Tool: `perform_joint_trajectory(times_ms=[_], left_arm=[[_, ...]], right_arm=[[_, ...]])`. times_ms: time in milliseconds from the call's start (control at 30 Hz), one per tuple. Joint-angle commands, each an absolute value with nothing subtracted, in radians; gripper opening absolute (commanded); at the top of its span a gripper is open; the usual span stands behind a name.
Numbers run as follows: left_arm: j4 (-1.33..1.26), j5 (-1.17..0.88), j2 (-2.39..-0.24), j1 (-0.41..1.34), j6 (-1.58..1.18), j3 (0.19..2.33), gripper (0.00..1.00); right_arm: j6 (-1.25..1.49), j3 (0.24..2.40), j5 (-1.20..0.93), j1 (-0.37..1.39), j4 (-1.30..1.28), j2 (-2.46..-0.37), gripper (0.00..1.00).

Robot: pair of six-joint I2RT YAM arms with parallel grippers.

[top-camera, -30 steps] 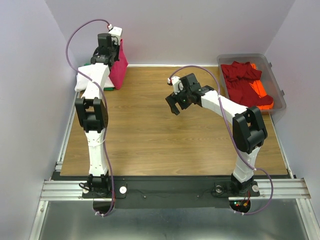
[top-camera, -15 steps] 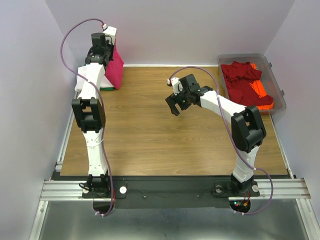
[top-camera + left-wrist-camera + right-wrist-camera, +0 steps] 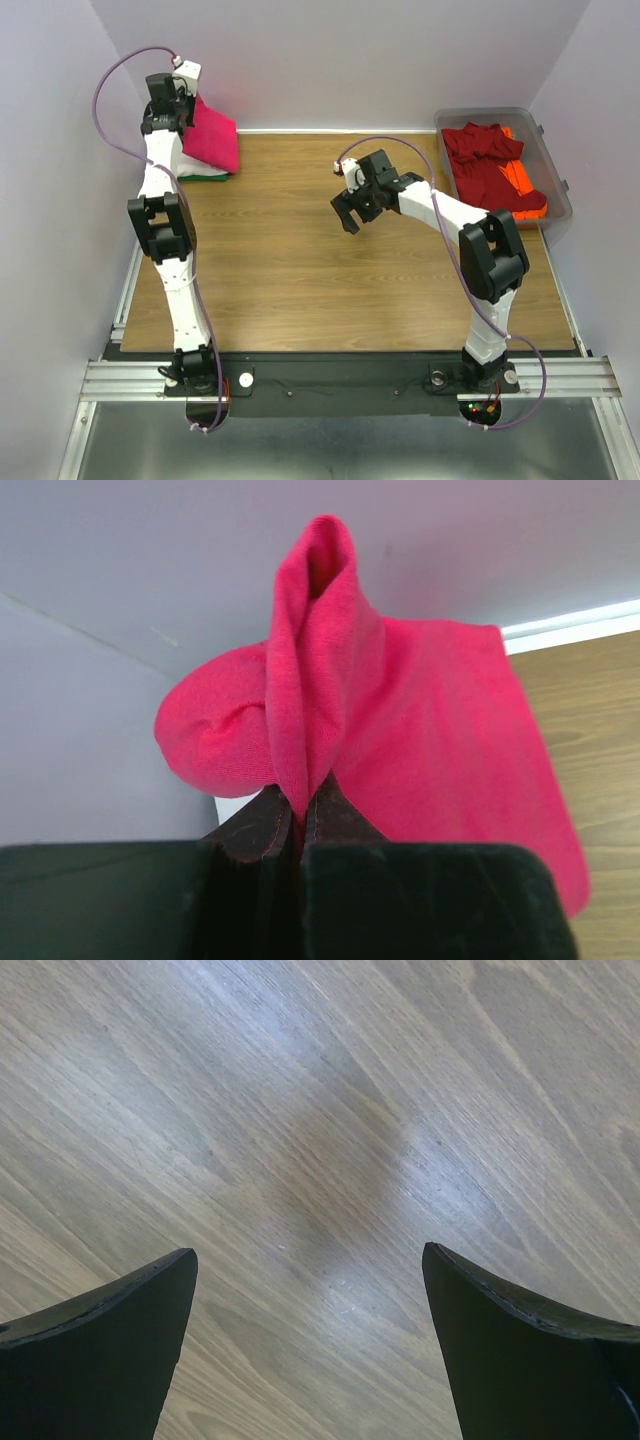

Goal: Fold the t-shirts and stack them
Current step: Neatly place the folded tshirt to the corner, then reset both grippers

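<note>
Pink shirt (image 3: 420,740) pinched by one fold between the tight-shut fingers of the left gripper (image 3: 297,825), up at the far left corner, the rest hanging down onto a white and green pile (image 3: 197,174). In the clear bin (image 3: 556,170) on the far right, dark red shirts (image 3: 485,155) over an orange shirt (image 3: 527,197). Right gripper (image 3: 308,1255) spread wide above the wood table (image 3: 320,280), holding nothing.

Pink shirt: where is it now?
The pink shirt is at the table's far left corner in the overhead view, pinched by the left tool, draped over folded shirts.
</note>
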State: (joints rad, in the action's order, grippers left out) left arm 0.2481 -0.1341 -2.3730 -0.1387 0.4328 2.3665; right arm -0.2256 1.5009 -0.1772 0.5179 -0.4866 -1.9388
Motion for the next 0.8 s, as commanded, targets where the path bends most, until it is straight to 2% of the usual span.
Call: perform_joint_trajectory(times_ms=[0,267,533,667,733,767], left_arm=[[0.147,-0.201,-2.402,-0.164,0.500,2.430,0.03],[0.080,-0.267,-2.508,-0.204,0.546,2.485,0.06],[0.041,-0.213,-2.542,-0.245,0.575,2.471,0.06],[0.011,-0.166,-2.533,-0.253,0.597,2.439,0.19],[0.005,-0.152,-2.530,-0.261,0.600,2.442,0.30],[0.005,-0.143,-2.530,-0.262,0.610,2.447,0.42]], right_arm=[[-0.238,1.555,-0.186,0.515,-0.495,-1.954,1.00],[-0.238,1.562,-0.186,0.514,-0.506,-1.971,1.00],[-0.245,1.537,-0.175,0.514,-0.511,-1.951,1.00],[-0.245,1.528,-0.184,0.515,-0.511,-1.948,1.00],[-0.241,1.526,-0.186,0.515,-0.511,-1.944,1.00],[-0.239,1.526,-0.192,0.514,-0.511,-1.941,1.00]])
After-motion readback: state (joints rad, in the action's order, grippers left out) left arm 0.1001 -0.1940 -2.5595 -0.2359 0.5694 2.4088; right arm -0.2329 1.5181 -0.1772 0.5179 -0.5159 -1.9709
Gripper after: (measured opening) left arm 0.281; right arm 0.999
